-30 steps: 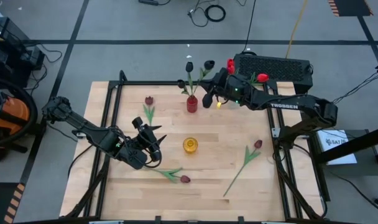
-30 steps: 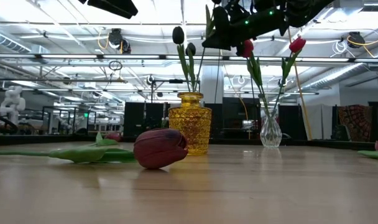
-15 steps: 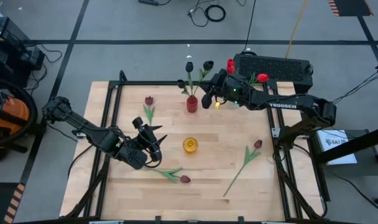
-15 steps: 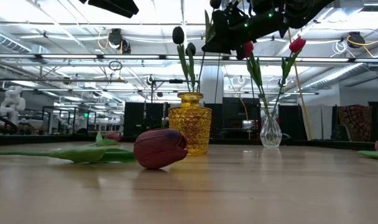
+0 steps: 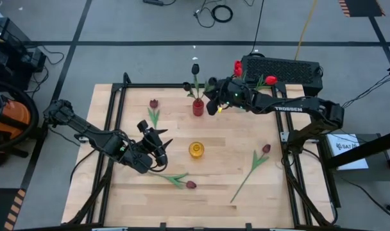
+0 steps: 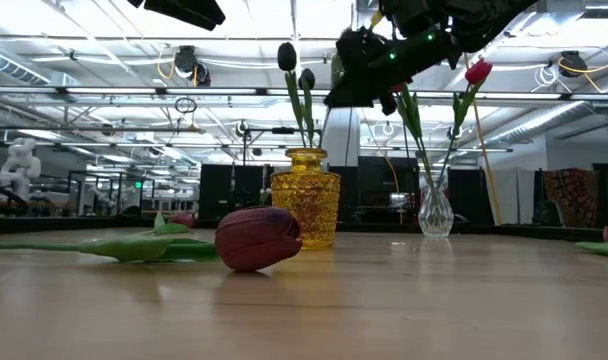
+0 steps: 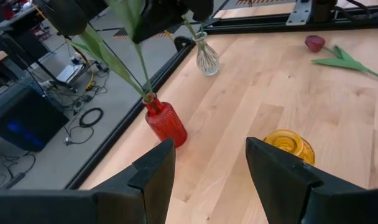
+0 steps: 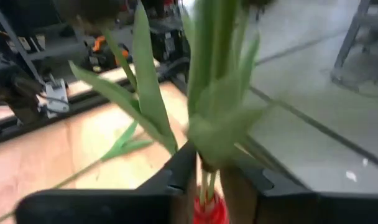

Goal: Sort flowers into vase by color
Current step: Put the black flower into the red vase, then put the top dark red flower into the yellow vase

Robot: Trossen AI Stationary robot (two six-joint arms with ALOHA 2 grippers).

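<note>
A red vase [image 5: 198,107] at the table's far middle holds near-black tulips [image 5: 195,67]. My right gripper [image 5: 214,104] stands just right of and above it, opening around a green tulip stem [image 8: 217,124]; that flower's dark head shows just left of the arm. A clear vase [image 6: 435,210] with red tulips [image 5: 271,80] stands farther right. A yellow vase [image 5: 195,149] is mid-table. My left gripper [image 5: 158,144] is open and empty, left of the yellow vase. Three maroon tulips lie flat on the table: far left [image 5: 154,104], near middle [image 5: 190,185] and right [image 5: 265,149]. My right gripper is letting go of the tulip's stem [image 8: 206,177] between its two fingers, low on the stem, just above the red vase's mouth [image 8: 211,211]. The fingers come from the table's right and lie across the stem. The tulip stands about upright, its lower end at the vase's mouth.
A black metal frame [image 5: 118,96] runs along the table's edges. A black box [image 5: 285,69] sits past the far right corner. The near tulip's head [image 6: 259,238] lies in front of the yellow vase [image 6: 306,210] in the low view.
My right gripper has gone down, closer to the red vase, carrying the tulip with it. The tulip's dark head, seen earlier right of the other dark one, is now lower, beside the gripper.
</note>
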